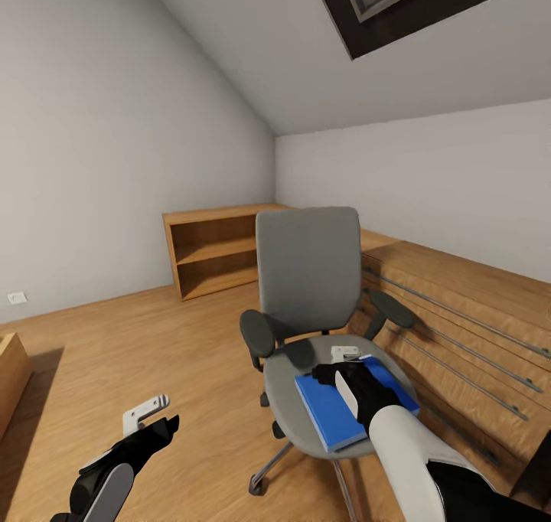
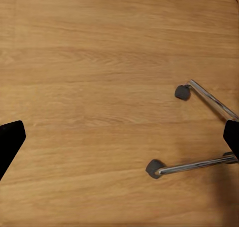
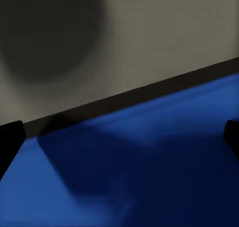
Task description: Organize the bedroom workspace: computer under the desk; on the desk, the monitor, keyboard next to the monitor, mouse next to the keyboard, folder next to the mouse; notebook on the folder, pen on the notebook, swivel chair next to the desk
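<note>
— Where is the folder (image 1: 333, 409) lying?
— On the swivel chair (image 1: 310, 277) seat, the right claw (image 1: 346, 353) hovering over it, spread wide.
— The left claw (image 1: 145, 413)?
— Hanging wide over the floor (image 2: 99, 62)

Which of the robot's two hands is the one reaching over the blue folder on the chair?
The right gripper: it sits over the blue folder on the swivel chair seat, while the left gripper hangs above bare wooden floor.

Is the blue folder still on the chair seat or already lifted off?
Still on the seat: the thin bright blue rectangular folder lies flat on the grey swivel chair, with the right tool directly over its far edge.
</note>
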### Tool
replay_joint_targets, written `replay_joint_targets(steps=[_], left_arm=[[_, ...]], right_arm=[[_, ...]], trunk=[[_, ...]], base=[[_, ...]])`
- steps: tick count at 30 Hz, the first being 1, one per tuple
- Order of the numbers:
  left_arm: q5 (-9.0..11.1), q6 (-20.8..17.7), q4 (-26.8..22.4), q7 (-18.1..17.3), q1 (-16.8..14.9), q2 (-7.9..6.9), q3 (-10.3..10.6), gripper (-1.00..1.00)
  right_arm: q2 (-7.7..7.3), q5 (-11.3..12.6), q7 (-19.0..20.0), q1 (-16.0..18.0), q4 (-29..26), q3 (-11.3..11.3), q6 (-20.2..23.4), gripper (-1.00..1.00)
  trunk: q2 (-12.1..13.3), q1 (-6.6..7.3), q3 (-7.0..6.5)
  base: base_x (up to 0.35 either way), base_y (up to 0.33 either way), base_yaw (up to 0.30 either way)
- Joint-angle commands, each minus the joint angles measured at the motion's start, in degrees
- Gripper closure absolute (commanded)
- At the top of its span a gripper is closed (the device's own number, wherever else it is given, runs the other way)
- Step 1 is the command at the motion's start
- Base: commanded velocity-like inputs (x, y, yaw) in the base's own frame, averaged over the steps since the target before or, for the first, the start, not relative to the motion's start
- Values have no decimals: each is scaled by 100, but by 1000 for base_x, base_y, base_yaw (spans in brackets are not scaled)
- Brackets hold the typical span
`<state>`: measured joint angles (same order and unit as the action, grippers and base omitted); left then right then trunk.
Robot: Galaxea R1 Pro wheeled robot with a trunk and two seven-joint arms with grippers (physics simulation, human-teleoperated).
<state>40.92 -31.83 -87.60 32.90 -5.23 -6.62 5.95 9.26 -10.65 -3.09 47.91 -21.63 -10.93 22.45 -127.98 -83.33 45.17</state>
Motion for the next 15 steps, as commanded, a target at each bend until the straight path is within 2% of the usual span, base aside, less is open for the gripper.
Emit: replay_joint_targets(steps=[1,4,10,15], left_arm=[[57,-3,-9,59,-4,-6,12,-100],[57,-6,-9,59,-4,-6,12,-100],[64,-14,-7,59,-4,-6,12,-100],[65,-9,-7,59,-4,-7,12,-100]], right_arm=[[6,-51,3,-1,44,-59,29,-100],[6,-51,6,-1,45,-59,27,-100],[6,-51,6,-1,73,-59,23,-100],[10,-51,6,-1,92,-59,22,-100]], trunk=[[-2,0,8],[-2,0,8],[-2,0,8],[-2,0,8]], base=[[-17,-2,0],[-96,-1,0],[-228,0,0],[-66,0,0]])
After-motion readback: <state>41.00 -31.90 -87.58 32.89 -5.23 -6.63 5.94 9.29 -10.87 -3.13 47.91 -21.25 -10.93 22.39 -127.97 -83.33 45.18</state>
